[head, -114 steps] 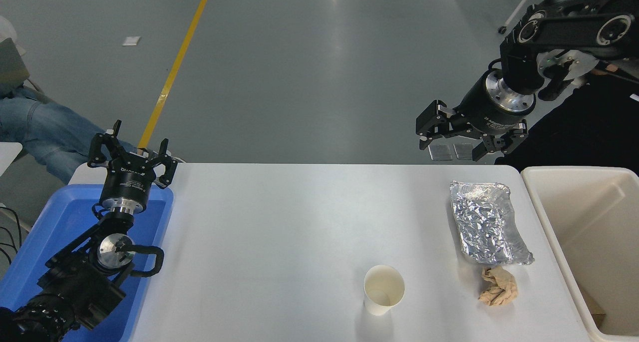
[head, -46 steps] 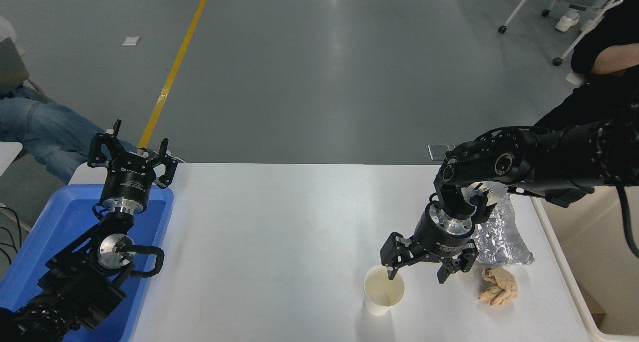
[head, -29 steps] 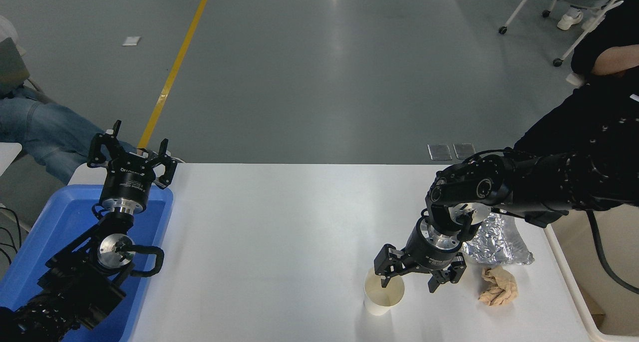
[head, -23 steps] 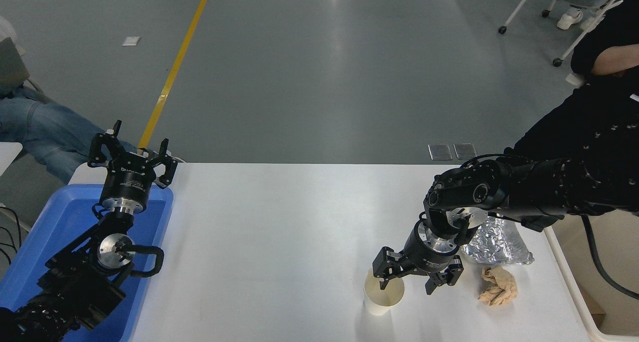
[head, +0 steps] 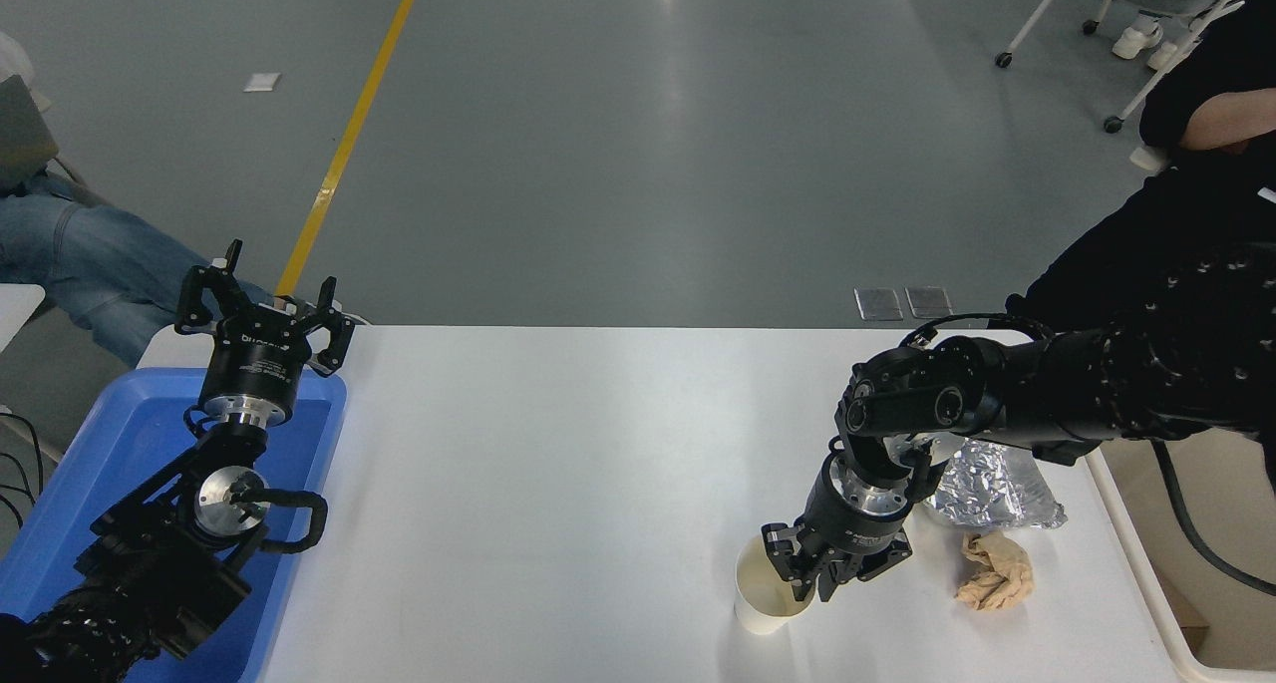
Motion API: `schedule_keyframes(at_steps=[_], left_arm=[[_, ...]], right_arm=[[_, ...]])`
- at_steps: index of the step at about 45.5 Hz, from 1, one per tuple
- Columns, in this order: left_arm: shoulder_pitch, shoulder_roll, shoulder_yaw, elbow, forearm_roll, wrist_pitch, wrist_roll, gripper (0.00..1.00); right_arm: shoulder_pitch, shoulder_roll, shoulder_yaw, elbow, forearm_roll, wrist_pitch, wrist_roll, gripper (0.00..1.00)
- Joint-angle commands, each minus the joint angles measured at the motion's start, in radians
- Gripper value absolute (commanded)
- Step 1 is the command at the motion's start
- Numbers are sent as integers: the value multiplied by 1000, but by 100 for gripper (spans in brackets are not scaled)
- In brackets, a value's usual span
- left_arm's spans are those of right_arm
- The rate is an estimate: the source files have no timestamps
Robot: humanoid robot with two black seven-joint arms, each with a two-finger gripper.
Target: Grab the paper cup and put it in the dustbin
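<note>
With fingers pinched on the cup (head: 766,593) rim, one inside and one outside, right gripper (head: 812,581) has the cup's right wall; cup stands upright just below-left of it. Dustbin (head: 1176,603) lies well to the gripper's right, past the paper wad (head: 995,571). Left gripper (head: 261,309) parked far left, fingers spread.
</note>
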Motion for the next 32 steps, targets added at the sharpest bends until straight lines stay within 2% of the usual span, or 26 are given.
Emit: schedule_keyframes(at_steps=[1,15,32], left_arm=[[0,-1,0,0,0,0,-1,99],[0,0,0,0,0,0,0,99],[0,0,0,0,0,0,0,99]], right_arm=[[132,-64,10,8,-4,7,1,0],[310,-81,24,4,9,4,0,0],[499,-189,24,5,11,33,0,0]])
